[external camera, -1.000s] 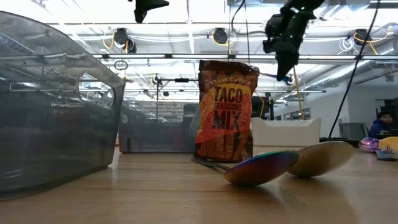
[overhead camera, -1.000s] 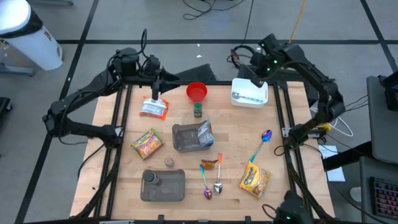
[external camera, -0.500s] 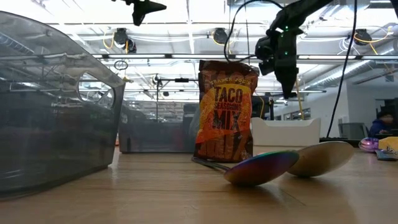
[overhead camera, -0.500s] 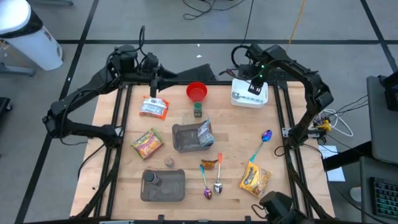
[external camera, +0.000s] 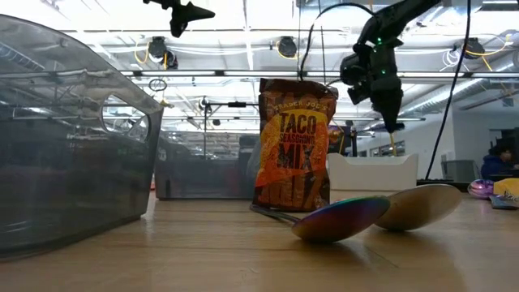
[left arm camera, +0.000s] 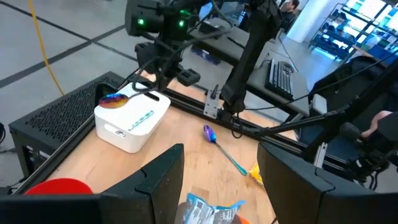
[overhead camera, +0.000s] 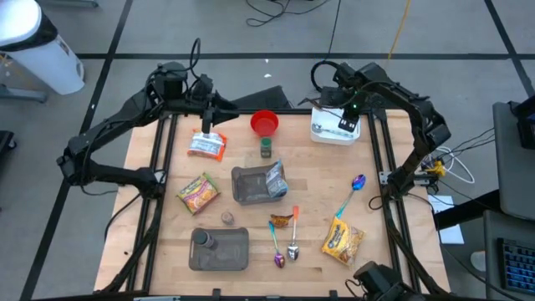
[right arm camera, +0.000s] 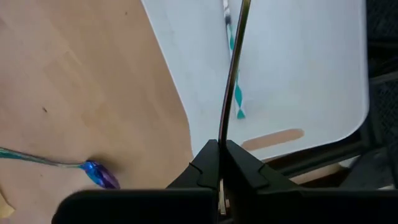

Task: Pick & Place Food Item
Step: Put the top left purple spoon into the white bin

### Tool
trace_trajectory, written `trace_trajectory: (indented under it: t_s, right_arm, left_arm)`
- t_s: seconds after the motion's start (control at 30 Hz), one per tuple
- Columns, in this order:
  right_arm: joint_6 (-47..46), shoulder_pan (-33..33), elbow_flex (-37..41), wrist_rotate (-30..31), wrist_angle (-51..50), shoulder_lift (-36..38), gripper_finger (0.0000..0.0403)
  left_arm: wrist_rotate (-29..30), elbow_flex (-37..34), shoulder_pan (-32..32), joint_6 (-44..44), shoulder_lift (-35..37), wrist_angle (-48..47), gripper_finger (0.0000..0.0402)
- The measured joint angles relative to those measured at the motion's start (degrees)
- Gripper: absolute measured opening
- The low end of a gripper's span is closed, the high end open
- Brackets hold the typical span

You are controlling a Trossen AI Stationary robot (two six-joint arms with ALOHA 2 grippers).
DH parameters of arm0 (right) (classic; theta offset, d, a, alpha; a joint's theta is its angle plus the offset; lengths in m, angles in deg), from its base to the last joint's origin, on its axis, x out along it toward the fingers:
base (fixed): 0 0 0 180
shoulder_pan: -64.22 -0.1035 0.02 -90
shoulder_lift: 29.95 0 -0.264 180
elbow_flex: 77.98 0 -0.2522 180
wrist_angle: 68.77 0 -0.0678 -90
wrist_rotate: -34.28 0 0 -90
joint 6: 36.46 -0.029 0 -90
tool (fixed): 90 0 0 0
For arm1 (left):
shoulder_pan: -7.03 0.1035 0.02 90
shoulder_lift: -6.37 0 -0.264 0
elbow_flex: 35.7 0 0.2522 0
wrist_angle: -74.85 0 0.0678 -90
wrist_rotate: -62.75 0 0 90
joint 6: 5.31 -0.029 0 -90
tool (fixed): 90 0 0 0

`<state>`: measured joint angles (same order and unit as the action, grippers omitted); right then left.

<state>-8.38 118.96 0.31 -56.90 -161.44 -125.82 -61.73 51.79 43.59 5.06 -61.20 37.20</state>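
High view: the right gripper point(overhead camera: 349, 119) hangs over the white bin point(overhead camera: 322, 135) at the table's far right corner, its fingers pinched together on the thin handle of a spoon point(left arm camera: 121, 99). From the right wrist camera that handle point(right arm camera: 231, 74) runs up from the closed jaws across the bin's white floor, where a teal-striped utensil point(right arm camera: 235, 93) lies — probably a straw or a stirrer, though it is hard to tell. Seen from the left wrist, the spoon's iridescent bowl sits just above the bin's rim. The left gripper point(overhead camera: 209, 124) waits over the far left of the table with its fingers point(left arm camera: 152, 186) spread and nothing between them, above a white snack packet point(overhead camera: 206, 146). Mid-table, a taco seasoning packet point(external camera: 293, 146) stands upright beside a grey tray point(overhead camera: 249, 184).
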Motion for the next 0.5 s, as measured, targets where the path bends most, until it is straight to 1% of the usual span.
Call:
trace_trajectory:
  t_s: [0.3,0.5]
  right_arm:
    - [-1.99,0.02,12.56,-0.28,10.44,6.66,0.0000]
    - [-3.37,-0.39,18.15,-0.16,14.22,7.62,0.0000]
  left_arm:
    - [0.02,0.00,0.02,-0.20,-0.01,0.06,0.0214]
    - [0.79,0.00,0.00,-0.18,-0.02,0.15,0.0214]
